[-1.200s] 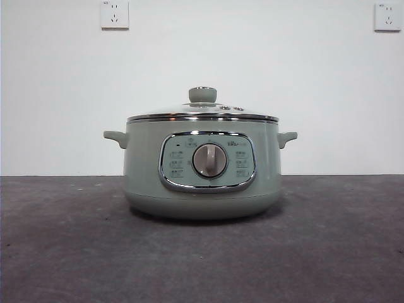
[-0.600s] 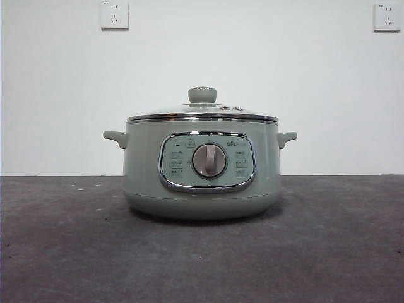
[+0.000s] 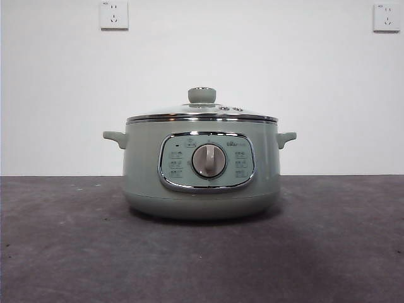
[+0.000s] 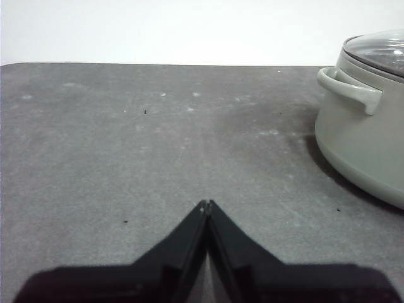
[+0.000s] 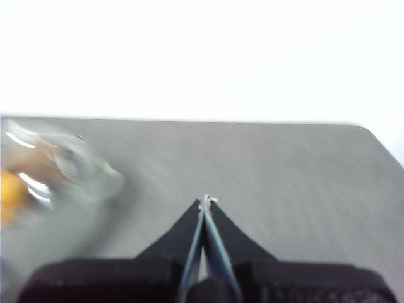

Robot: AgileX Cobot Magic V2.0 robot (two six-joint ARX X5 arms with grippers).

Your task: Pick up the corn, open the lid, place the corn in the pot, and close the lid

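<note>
The sage-green pot point(image 3: 202, 189) stands in the middle of the dark table, with the glass lid point(image 3: 202, 116) seated on its rim and its green knob point(image 3: 202, 95) on top. No arm shows in the front view. My left gripper point(image 4: 206, 203) is shut on nothing, low over bare table, well apart from the pot point(image 4: 360, 139) and its side handle point(image 4: 350, 89). My right gripper point(image 5: 206, 201) is also shut and empty. Its view is blurred; beside it lies the lid point(image 5: 57, 164), and the corn point(image 5: 9, 192) shows as a yellow-orange patch under the glass.
A white wall runs close behind the table, with two sockets point(image 3: 114, 14) point(image 3: 386, 16) high up. The table's far corner point(image 5: 363, 128) shows in the right wrist view. Grey table surface point(image 4: 126, 145) stretches out on the left gripper's side of the pot.
</note>
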